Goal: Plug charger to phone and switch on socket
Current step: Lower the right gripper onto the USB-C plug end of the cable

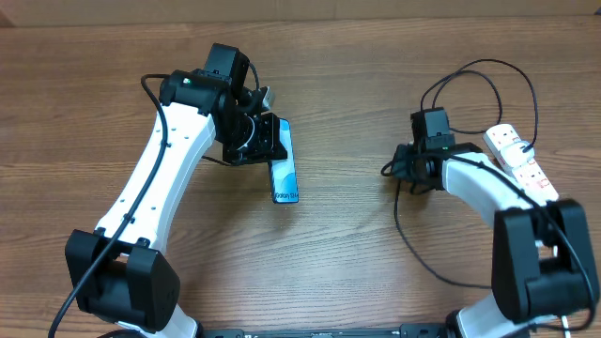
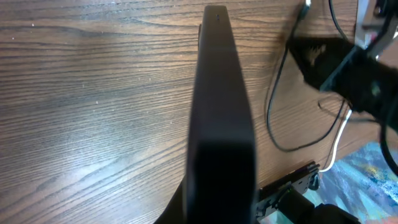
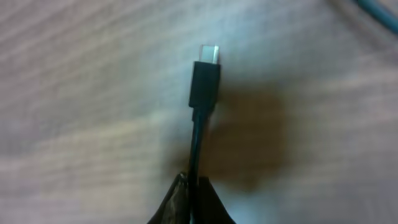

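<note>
The phone (image 1: 285, 175) is held over the left half of the table, its light blue screen facing up, with my left gripper (image 1: 266, 141) shut on the middle of its left long side. The left wrist view shows the phone (image 2: 219, 106) edge-on as a dark slab running away from the camera. My right gripper (image 1: 396, 170) hovers right of centre, shut on the charger cable just behind its plug. In the right wrist view the black plug (image 3: 204, 81) sticks out ahead of the gripper (image 3: 194, 185), its metal tip pointing away. The white socket (image 1: 522, 161) lies at the right edge.
The charger's thin black cable (image 1: 488, 73) loops behind and in front of the right arm. A white cord (image 2: 339, 137) and a colourful mat (image 2: 367, 177) show at the table's edge in the left wrist view. Both arm bases stand along the near edge.
</note>
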